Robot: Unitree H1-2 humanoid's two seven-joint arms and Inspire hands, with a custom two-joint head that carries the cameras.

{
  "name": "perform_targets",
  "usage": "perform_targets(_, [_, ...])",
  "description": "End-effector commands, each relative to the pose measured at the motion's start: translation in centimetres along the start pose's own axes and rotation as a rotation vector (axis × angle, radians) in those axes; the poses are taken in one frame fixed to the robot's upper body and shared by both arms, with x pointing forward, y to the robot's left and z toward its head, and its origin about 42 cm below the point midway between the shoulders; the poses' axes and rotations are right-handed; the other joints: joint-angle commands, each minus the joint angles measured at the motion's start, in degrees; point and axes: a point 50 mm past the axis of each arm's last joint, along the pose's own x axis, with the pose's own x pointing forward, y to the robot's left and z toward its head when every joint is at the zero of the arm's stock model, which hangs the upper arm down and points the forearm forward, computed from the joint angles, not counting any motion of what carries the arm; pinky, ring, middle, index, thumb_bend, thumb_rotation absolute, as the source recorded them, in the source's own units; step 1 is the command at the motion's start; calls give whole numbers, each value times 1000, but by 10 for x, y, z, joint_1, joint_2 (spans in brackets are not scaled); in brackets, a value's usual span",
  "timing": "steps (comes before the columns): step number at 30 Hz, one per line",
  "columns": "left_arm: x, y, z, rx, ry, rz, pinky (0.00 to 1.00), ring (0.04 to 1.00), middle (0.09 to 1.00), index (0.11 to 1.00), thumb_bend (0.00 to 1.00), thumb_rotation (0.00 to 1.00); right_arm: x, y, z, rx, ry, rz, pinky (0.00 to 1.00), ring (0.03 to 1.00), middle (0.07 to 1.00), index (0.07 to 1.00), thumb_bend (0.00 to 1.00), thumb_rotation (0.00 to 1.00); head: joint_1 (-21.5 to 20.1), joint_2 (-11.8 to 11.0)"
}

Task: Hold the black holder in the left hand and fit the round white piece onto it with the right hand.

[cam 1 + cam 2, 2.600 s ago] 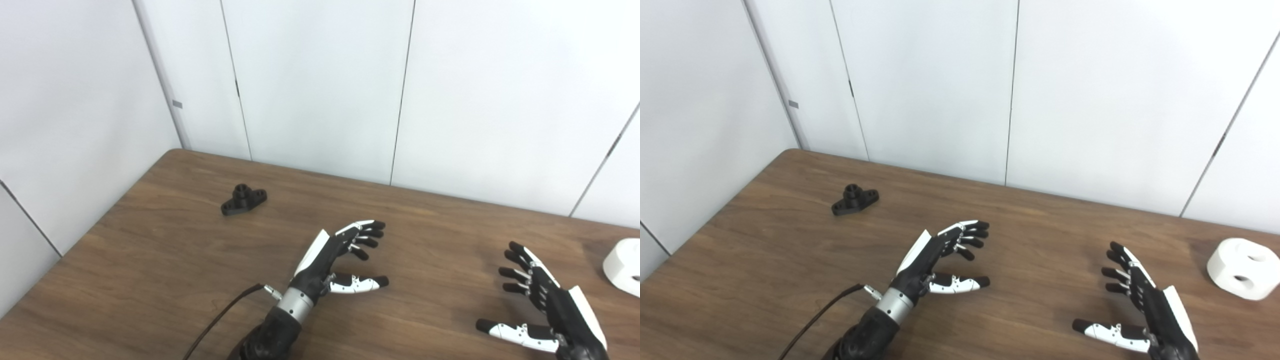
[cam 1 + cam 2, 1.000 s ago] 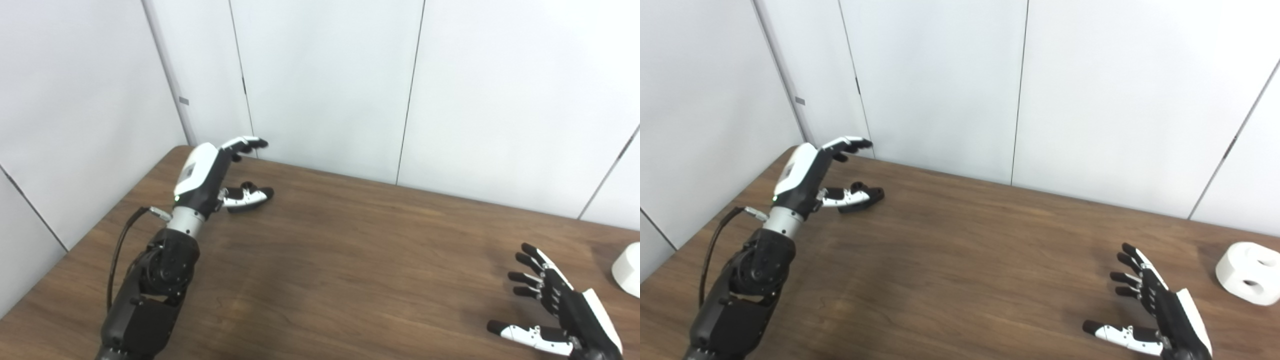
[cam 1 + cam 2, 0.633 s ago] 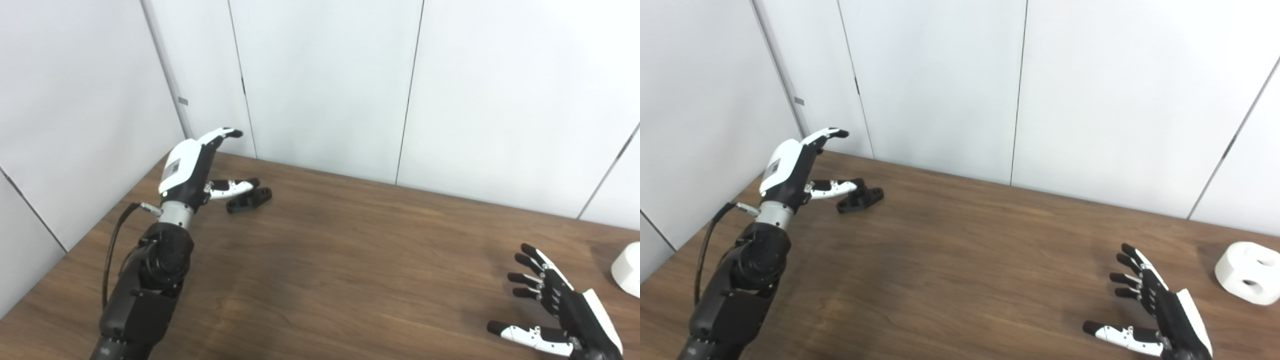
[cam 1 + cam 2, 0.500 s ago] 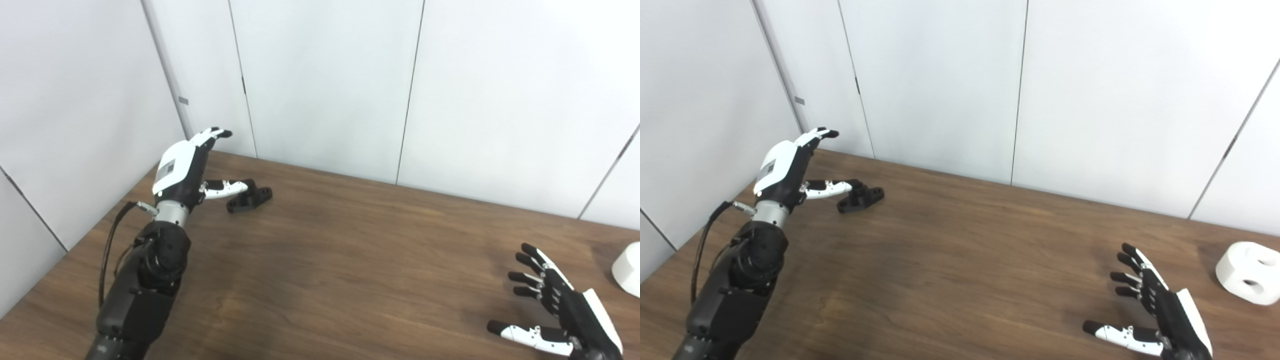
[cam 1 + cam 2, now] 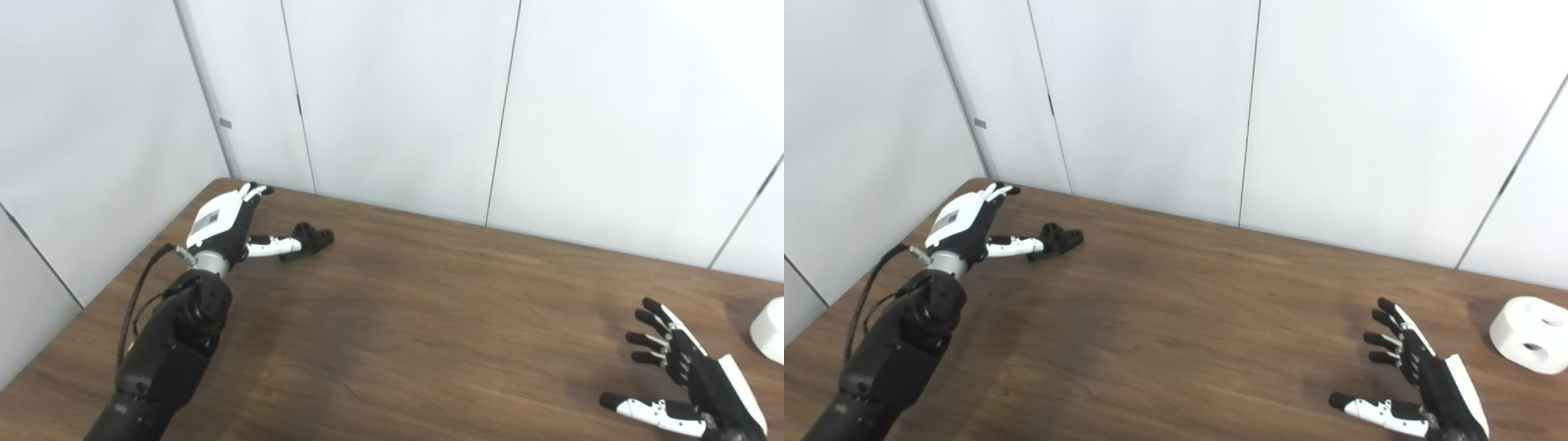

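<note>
Near the far left corner of the brown wooden table [image 5: 429,318], the small black plastic holder [image 5: 309,233] lies flat, with the left hand [image 5: 229,217] spread wide beside it, thumb reaching to it. The round white piece [image 5: 1528,334] sits by the right edge; the right hand [image 5: 1421,380] hovers near it, fingers splayed, holding nothing.
</note>
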Motion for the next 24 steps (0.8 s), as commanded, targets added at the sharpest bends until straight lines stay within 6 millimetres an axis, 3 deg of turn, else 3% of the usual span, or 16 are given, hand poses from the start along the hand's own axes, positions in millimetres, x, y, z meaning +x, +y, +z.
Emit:
perform_targets(1, [14,26,7,68,-17,54,1000,1000,1000,906,1000,512,4,-8,17,-7,-74,-19,727,799,904,931,756,0,-1,0])
perform_targets(7, [23,16,5,115,4,5,1000,1000,1000,905,1000,441,4,-11,18,-5,-71,-19,730,796,901,929,766,0,-1,2])
perform_targets(24, [38,-24,2,196,22,2,999,1000,1000,862,954,402,5,-11,18,-29,-66,-29,736,790,902,926,756,0,-10,4])
